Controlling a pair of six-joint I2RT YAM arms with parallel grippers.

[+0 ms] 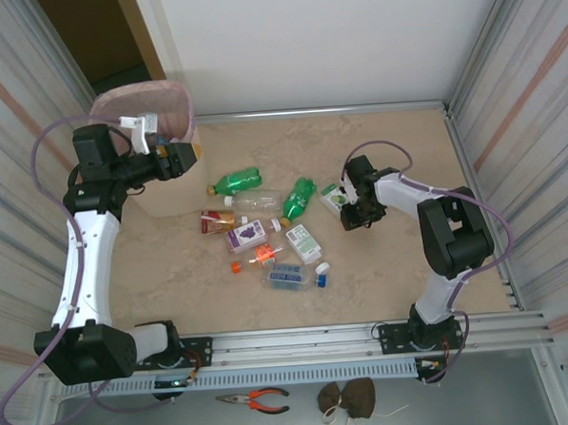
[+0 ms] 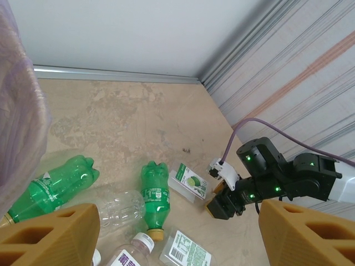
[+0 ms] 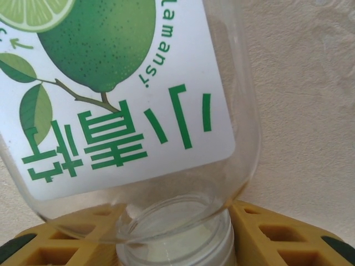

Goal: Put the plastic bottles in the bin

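Fingers [image 3: 277, 238] on the right gripper [image 1: 344, 209] sit on both sides of the bare neck [image 3: 172, 238] of the lime-label bottle [image 3: 127, 94], and they look pressed against it, so I'd call that a pinch on the neck end. The left gripper [image 2: 177, 221] has its 2 fingers spread with nothing between them, up by the bin [image 1: 140, 96] at the far left.

The lime-label bottle lies flat on the table [image 1: 405, 149], just right of the green bottle [image 1: 299, 197]. Its long axis runs diagonally: neck toward the right arm, base toward the far left, roughly the bin side.

My take: with only the neck held, the body will probably droop and swing. I'd lift straight up first so it clears its green neighbour, then carry it slowly across. I'd also watch the left arm parked near the rim.
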